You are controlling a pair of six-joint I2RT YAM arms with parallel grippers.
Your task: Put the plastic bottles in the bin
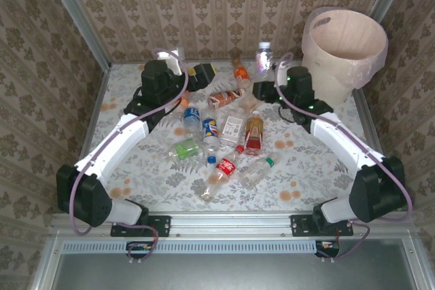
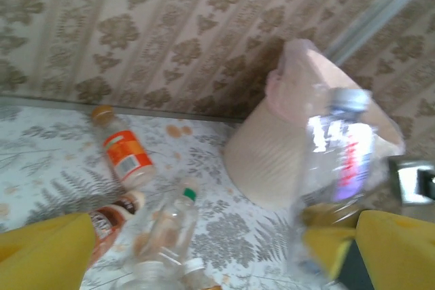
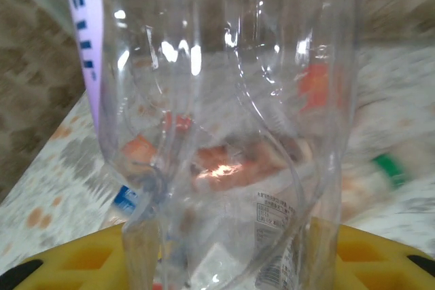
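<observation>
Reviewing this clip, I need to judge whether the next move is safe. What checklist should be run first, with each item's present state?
1. Right pincer around the clear bottle: ok, the bottle stands between its jaws and its walls are creased.
2. Grip firm enough to carry: cannot tell.
3. Left pincer open and off that bottle: ok, its jaws stand wide apart.
4. Bin upright with its mouth open: ok.
5. Clear bottle over the bin: not ok, it is beside the bin, on the left arm's side.
6. Other bottles binned: not ok, several lie on the table.
</observation>
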